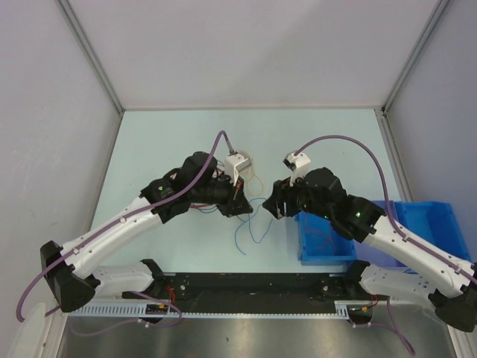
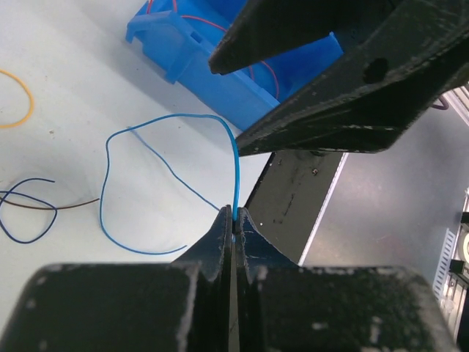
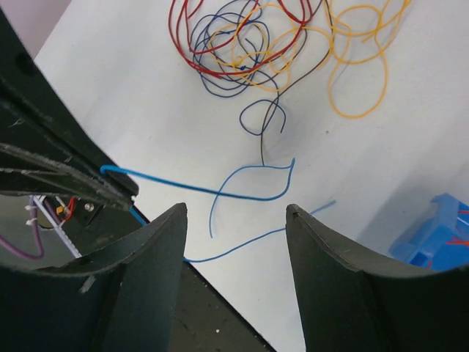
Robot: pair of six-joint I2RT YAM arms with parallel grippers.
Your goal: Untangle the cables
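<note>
From the right wrist, the tangled bunch of thin red, orange and dark-blue wires [image 3: 245, 44] is cut off by the top edge, and the blue plastic bin [image 3: 440, 231] by the right edge. The thin light-blue wire [image 3: 190, 188] slips out of sight behind a finger of the right pincer [image 3: 234, 213].

From the left wrist, that wire is held partway along between the closed fingers of the left pincer [image 2: 233, 220]. An orange wire loop [image 2: 31, 99] runs off the left edge.

Overhead, the arms cover most of the tangle, and its strands are too fine to separate.
</note>
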